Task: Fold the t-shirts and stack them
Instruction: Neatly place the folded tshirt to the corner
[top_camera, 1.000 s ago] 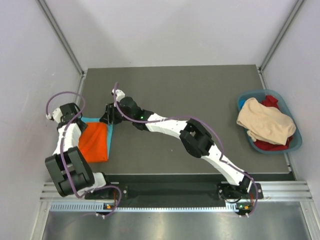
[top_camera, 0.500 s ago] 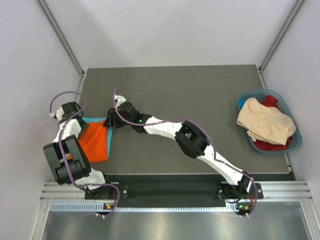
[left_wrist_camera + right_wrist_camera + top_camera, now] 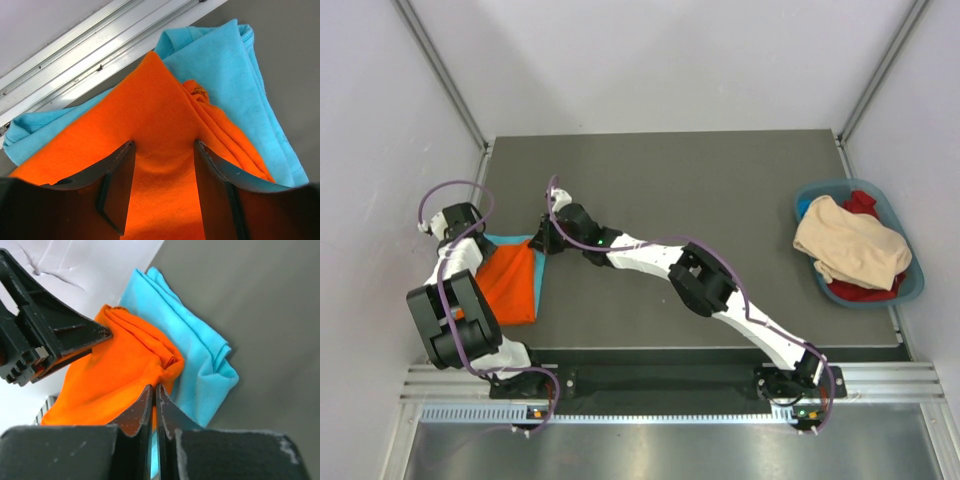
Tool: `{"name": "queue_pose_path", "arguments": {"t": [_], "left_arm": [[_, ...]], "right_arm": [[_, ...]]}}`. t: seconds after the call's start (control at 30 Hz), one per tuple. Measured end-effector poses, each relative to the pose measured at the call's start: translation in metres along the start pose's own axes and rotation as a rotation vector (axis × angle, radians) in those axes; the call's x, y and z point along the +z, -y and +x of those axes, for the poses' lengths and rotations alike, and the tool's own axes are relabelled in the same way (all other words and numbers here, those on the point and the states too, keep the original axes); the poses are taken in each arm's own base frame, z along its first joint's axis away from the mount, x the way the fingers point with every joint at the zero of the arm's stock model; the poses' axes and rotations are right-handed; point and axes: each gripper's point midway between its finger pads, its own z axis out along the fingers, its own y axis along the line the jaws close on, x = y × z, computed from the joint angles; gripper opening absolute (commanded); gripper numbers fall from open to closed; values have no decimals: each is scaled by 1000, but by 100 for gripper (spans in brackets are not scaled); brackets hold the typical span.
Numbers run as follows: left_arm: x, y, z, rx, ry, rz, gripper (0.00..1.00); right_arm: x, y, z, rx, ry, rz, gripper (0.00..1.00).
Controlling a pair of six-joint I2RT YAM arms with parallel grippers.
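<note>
Overhead, stack: a folded bright orange cloth t-shirt (image 3: pixel 510 287) lies on a light turquoise cloth t-shirt (image 3: pixel 506 240), which shows past the orange t-shirt's far and right edges.
Overhead, long axis: the orange t-shirt runs far to near.
Overhead, arms: the left gripper (image 3: pixel 478 250) is at the orange t-shirt's far-left part and the right gripper (image 3: pixel 537 243) at its far-right corner; neither arm is clearly nearer.
Left wrist, jaws: apart, the fingers (image 3: pixel 117 187) straddling flat orange cloth and gripping nothing; the orange t-shirt's corner lies straight ahead, toward an aluminium rail (image 3: pixel 100 37).
Right wrist, jaws: pressed together on the orange t-shirt's folded corner, with turquoise cloth just beside it.
Judgement, next move: probably squaring that far edge on the turquoise layer, so the right gripper's pinch decides which way the orange t-shirt shifts.
</note>
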Motion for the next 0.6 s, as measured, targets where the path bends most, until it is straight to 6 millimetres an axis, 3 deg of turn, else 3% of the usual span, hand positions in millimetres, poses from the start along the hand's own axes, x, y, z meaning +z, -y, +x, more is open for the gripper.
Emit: {"name": "queue_pose_path", "arguments": {"t": [0.1,0.27,0.6], "left_arm": [[1,1,-2,-3,11,6,55],[1,4,-7,-10,37,24,55],[2,19,-23,-19,101,86,55]], "right_arm": [[-2,1,-1,-9,16,-5,0],[-16,21,13,-35,10,51,0],[-23,14,-6,-89,69,56,0]]}}
